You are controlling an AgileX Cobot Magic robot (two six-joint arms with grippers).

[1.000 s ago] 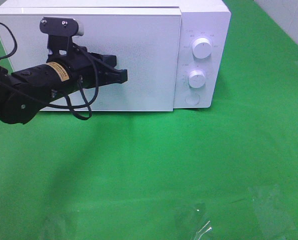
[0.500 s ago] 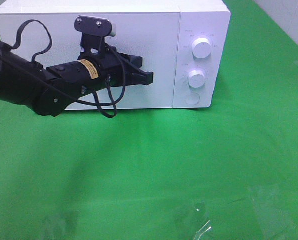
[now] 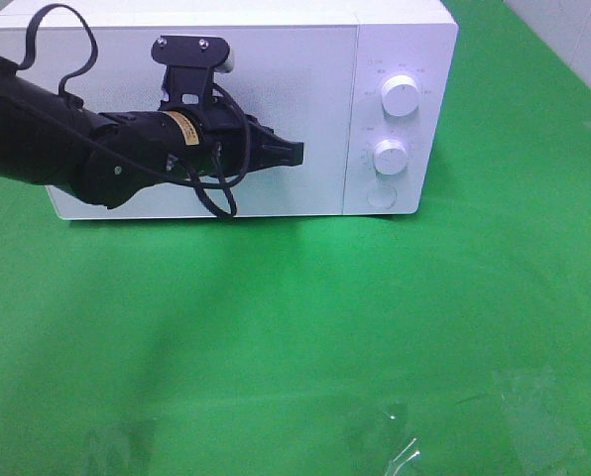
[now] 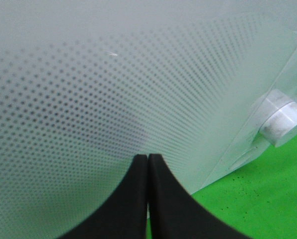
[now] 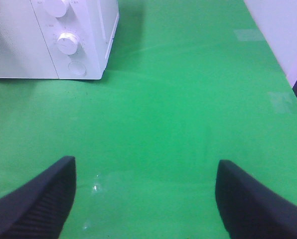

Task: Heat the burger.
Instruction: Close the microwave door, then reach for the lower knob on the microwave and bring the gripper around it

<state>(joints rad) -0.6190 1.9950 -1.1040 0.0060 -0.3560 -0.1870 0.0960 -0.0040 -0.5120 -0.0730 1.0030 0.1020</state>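
Burger: not visible in any view; the microwave door (image 3: 295, 99) is shut. The left gripper (image 3: 294, 153), tips pressed together, points along the door. The lower knob (image 3: 391, 156) lies at 3 o'clock from it, nearer it than the spread right gripper (image 5: 146, 162).

White microwave (image 3: 305, 59) on green cloth (image 3: 276, 337), door shut; upper dial (image 3: 402, 96), lower dial (image 3: 390, 156), round button (image 3: 382, 197) below.

White box-shaped microwave oven (image 3: 400, 30): smooth casing, looks painted, low sheen. Its flat white door panel (image 4: 113, 74): semi-gloss, printed with a fine grey dot grid. Round white knob (image 3: 402, 96) and its twin below: smooth plastic, soft shine. Green table cover (image 3: 305, 327): matt, cloth-like. Clear film patches (image 3: 538, 412) on it: glossy, crinkled. Left gripper (image 4: 147, 158) fingers: smooth matt black plastic. Right gripper (image 5: 144, 164) fingers: black, finely ribbed, dull.
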